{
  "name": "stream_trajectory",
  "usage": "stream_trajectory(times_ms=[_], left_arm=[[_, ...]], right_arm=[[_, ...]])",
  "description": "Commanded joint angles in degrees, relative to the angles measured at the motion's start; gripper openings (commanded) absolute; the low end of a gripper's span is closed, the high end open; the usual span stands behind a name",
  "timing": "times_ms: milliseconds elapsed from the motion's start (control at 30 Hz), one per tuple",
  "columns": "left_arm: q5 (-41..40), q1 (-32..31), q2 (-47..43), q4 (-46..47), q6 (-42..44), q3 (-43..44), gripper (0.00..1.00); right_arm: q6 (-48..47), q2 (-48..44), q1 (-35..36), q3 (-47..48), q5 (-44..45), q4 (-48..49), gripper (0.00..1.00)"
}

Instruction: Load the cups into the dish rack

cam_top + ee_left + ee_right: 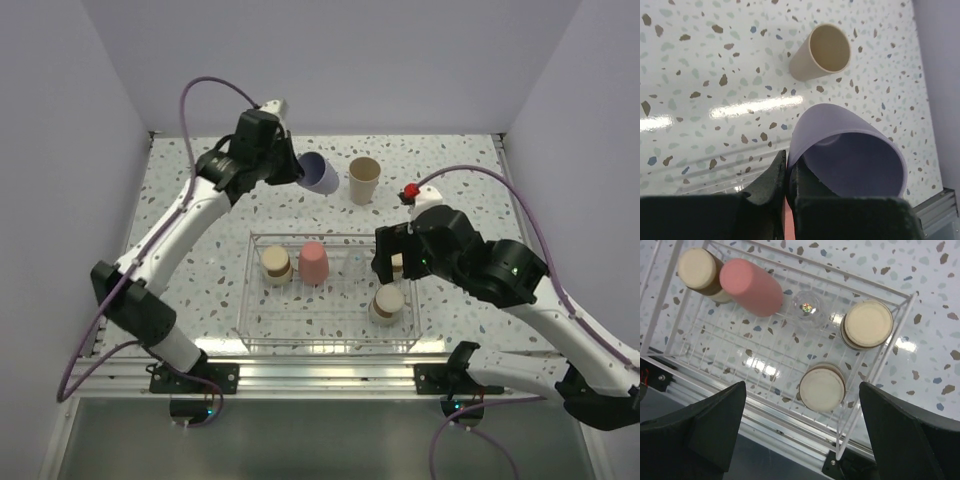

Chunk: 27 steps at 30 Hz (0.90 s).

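My left gripper (pixel 290 168) is shut on the rim of the lavender cup (pixel 320 173), held tilted above the table behind the dish rack (pixel 330 345); the cup fills only the lower middle-right of the left wrist view (pixel 850 145). The beige cup (pixel 364 180) stands upright beside it (pixel 822 51). In the rack, upside down: the red-pink cup (pixel 313 262) (pixel 752 286), three steel cups with tan bases (pixel 696 269) (pixel 868 324) (pixel 822 388), and the clear cup (pixel 807 309). My right gripper (pixel 392 262) hangs open and empty above the rack's right end.
A small red knob-like object (pixel 410 191) sits on top of my right gripper, right of the beige cup. The aluminium rail (pixel 320 370) runs along the table's near edge just below the rack. Walls close in left, right and behind.
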Motion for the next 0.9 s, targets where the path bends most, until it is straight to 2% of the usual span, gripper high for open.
stream_trajectory(times_ms=[0, 167, 333, 467, 567, 700, 767, 867], left_arm=[[2.66, 2.04, -10.62, 5.67, -1.57, -7.87, 0.0], [5.55, 6.35, -26.1, 7.44, -2.89, -17.28, 0.0], [5.22, 7.93, -37.34, 6.31, -2.28, -18.8, 0.0], [2.23, 8.02, -41.14, 1.39, -2.1, -17.83, 0.0], [1.26, 8.02, -43.86, -2.04, -3.33, -18.62, 0.0], [-4.09, 8.02, -46.15, -6.08, -6.66, -21.26, 0.0], [-6.29, 8.02, -45.45, -9.5, -8.25, -22.66, 0.0], [-5.34, 8.02, -45.98, -8.39, -10.44, -25.73, 0.0]], right_arm=[[-2.63, 3.39, 0.24, 5.11, -3.8, 5.77, 0.98], [-3.16, 8.67, 0.15, 10.46, -16.45, 13.23, 0.98], [1.3, 13.86, 0.15, 13.02, -28.58, 21.92, 0.98], [6.41, 15.27, 0.15, 11.54, -38.06, 31.07, 0.98], [10.8, 15.62, 0.15, 9.69, -41.94, 37.66, 0.98], [16.16, 15.01, 0.15, 6.35, -48.09, 44.52, 0.98], [18.72, 14.31, 0.15, 3.8, -48.72, 47.95, 0.98], [19.51, 12.99, 0.15, 2.3, -48.46, 48.67, 0.98]])
